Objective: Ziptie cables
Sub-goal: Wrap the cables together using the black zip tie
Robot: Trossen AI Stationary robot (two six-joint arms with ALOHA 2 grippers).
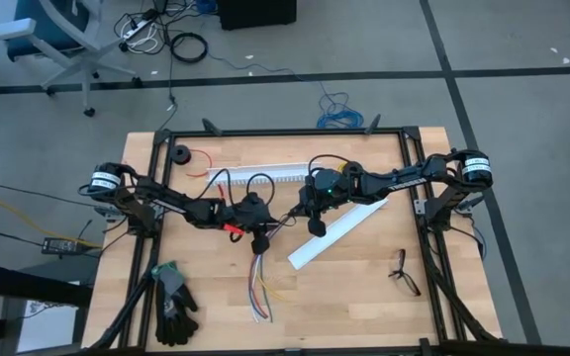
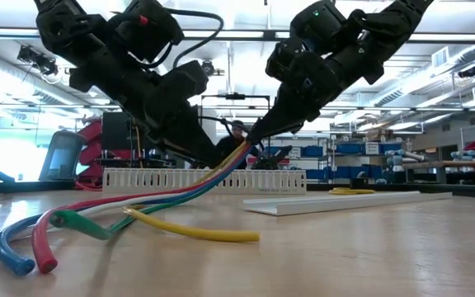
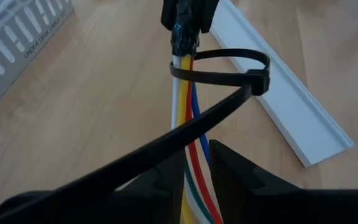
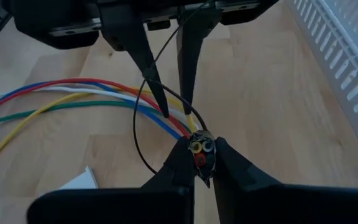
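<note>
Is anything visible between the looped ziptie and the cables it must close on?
Nothing visible: the ziptie already circles the cables, with only slack between. The right gripper pinches the cable ends; the left gripper straddles the bundle.

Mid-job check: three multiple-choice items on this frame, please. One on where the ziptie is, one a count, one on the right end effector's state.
1. Where is the thin black plastic ziptie? A looped around the multicoloured wire cables; B lying flat on the wood; C hanging off the table.
2. How many long white plastic channels lie on the table? A one; B two; C four.
3. The right end effector is: A open; B shut on the cables; C parked off the table.
Key: 1A, its loop circles the bundle by the left end effector; 2B, one slotted, one flat; 3B, its fingers pinch the wire ends.
</note>
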